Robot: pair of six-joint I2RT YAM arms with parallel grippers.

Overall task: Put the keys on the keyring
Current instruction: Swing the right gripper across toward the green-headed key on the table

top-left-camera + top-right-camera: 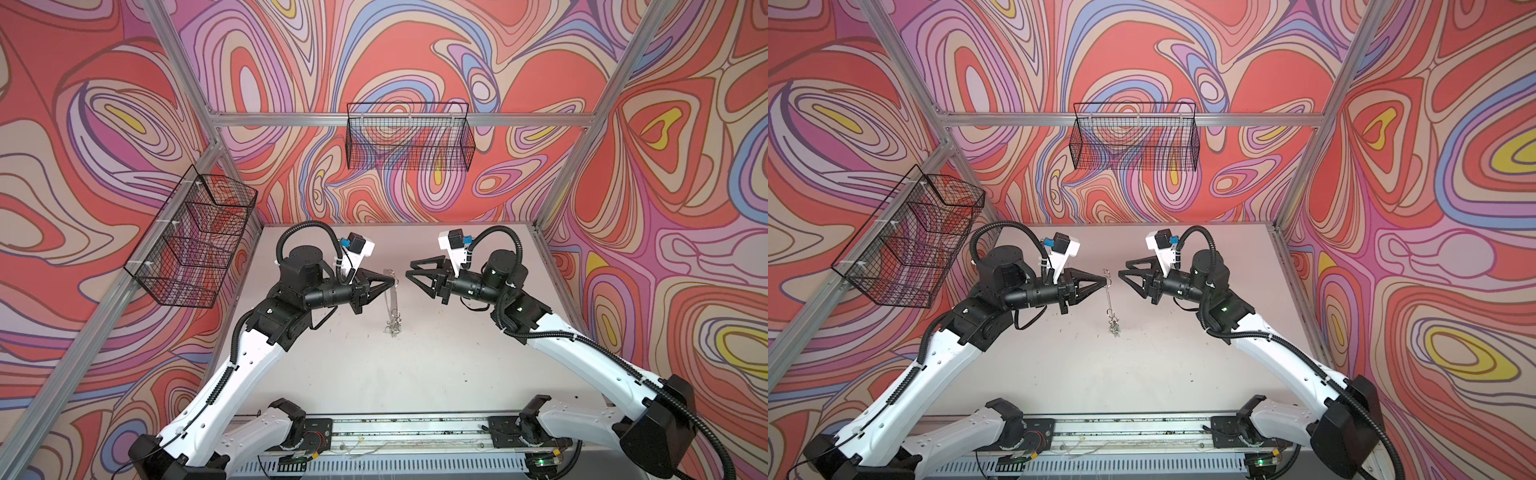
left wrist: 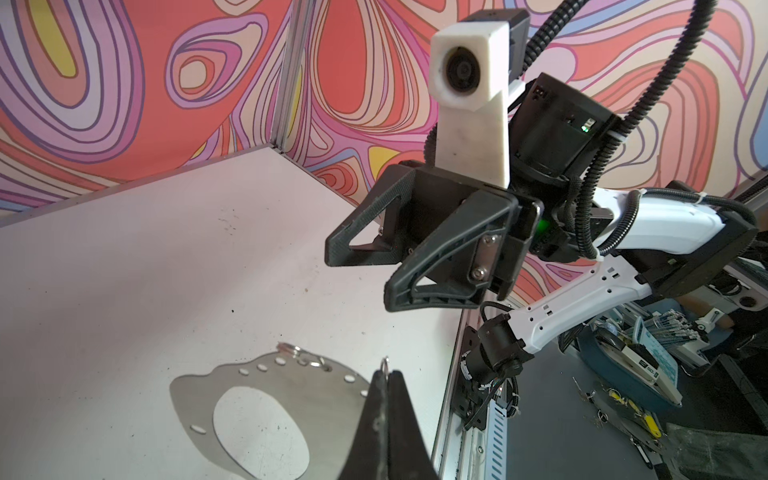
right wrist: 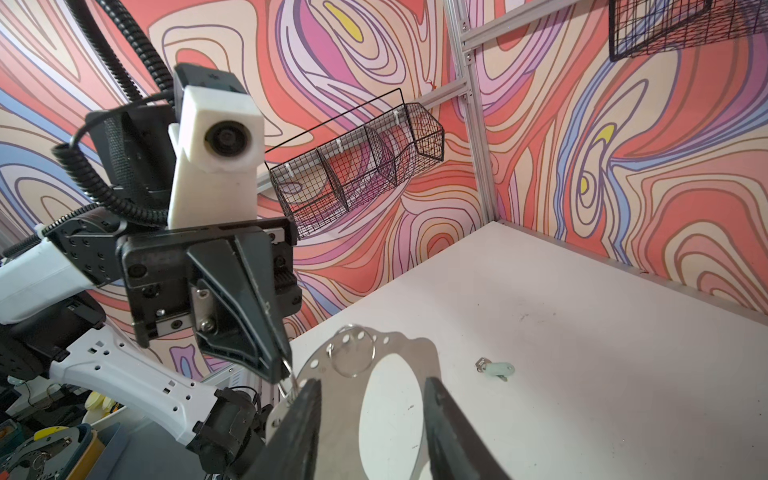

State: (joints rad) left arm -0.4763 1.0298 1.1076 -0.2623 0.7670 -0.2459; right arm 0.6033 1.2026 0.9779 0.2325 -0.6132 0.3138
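The keyring is a flat shiny oval plate with a large hole, seen edge-on in both top views. My left gripper is shut on a small wire loop at the plate's rim and holds the plate up. A small silvery cluster shows at its lower end. A larger wire ring hangs through a rim hole. One of the keys, pale-headed, lies on the table beyond the plate. My right gripper is open and faces the plate with nothing between its fingers.
A black wire basket hangs on the back wall and a divided one on the left wall. The white table ends at an aluminium rail in front.
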